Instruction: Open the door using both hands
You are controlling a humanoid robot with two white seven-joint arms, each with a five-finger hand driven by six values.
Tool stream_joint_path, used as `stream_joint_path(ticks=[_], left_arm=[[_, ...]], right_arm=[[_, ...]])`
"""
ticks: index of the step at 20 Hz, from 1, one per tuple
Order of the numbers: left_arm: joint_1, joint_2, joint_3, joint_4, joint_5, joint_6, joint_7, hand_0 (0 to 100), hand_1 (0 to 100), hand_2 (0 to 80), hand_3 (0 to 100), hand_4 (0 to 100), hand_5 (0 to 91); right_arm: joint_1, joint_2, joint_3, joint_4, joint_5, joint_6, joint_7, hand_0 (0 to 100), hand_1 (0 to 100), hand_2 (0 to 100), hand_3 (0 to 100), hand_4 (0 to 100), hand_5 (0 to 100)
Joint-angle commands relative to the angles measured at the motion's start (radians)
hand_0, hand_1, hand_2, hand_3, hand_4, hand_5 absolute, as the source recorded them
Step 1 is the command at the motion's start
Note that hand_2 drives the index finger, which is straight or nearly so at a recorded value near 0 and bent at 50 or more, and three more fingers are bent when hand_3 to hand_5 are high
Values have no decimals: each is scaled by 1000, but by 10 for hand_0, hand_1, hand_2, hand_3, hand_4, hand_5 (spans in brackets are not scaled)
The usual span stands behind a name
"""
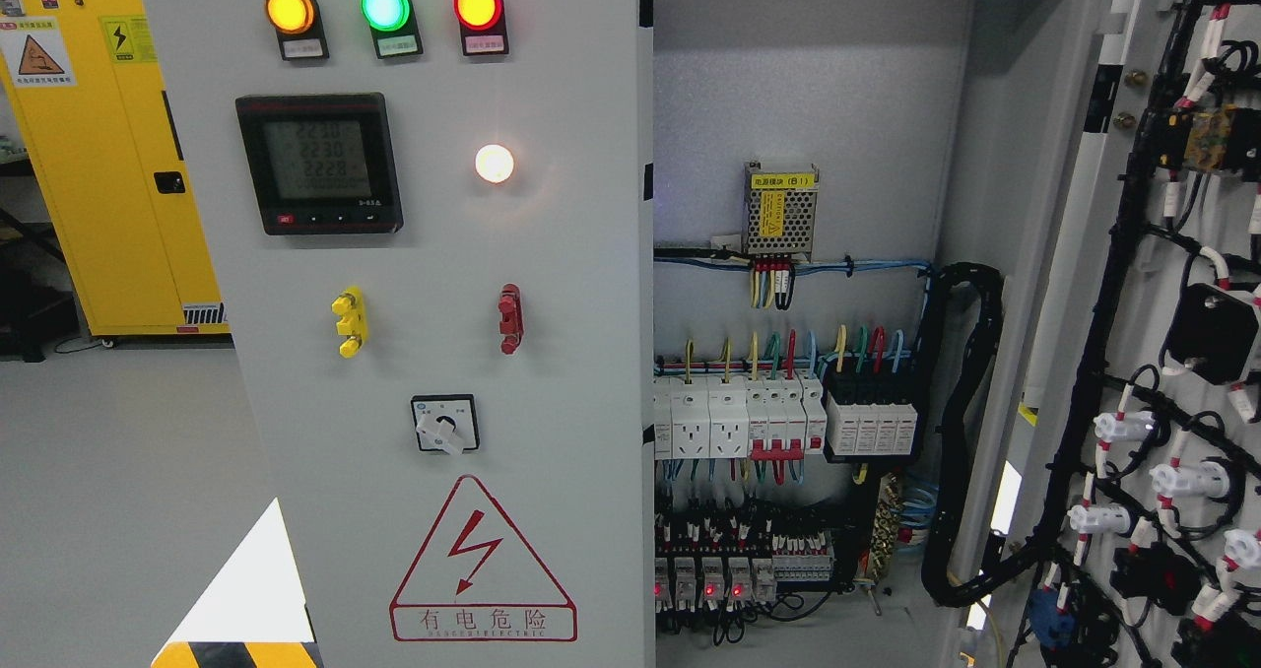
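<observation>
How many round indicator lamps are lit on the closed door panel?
4: orange lamp, green lamp and red lamp in a row along the top, and a white lamp lower, right of the meter. None seems hidden.

Left door (552,284): painted sheet metal, matt grey, smooth. Lamps (384,6): glossy plastic lenses. Meter (319,164): black plastic, glossy screen. Back panel (788,87): grey metal w/ fine rough texture. PSU (780,211): perforated bare metal, yellow paper label. Breakers (729,417): white plastic, semi-gloss. Cables (970,432): black corrugated plastic sleeve. Floor (108,451): smooth grey, slight sheen.
</observation>
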Motion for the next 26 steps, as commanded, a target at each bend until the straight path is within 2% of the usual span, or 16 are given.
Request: stream_joint_path(ticks=[1,3,8,12,18,23,26], left_arm=[[1,15,2,11,-1,1,0,0,0,0,0,0,0],[1,12,2,9,-1,1,0,0,0,0,0,0,0],[1,10,2,6,-1,1,0,0,0,0,0,0,0],[1,18,2,6,-3,-1,0,0,0,0,0,0,0],[1,36,2,11,-4,2,4,0,0,0,0,0,0],[0,36,0,9,-4,1,6,0,0,0,0,0,0],[0,36,2,9,-4,1,1,0,0,0,0,0,0]], right_arm=[[-67,-17,5,-176,-3,-3,-1,219,0,0,0,0,0],[-52,-16,3,-326,-3,-3,-1,219,0,0,0,0,0],[46,-9,9,-707,-6,-3,-1,219,0,0,0,0,0],[110,-5,23,-1052,-78,7,-3,219,0,0,0,0,0],[222,-28,47,-1552,-217,7,-4,220,0,0,0,0,0],[330,-54,116,-1806,-221,-3,-7,219,0,0,0,0,0],[344,-71,153,-1876,-222,-3,-6,219,0,0,0,0,0]])
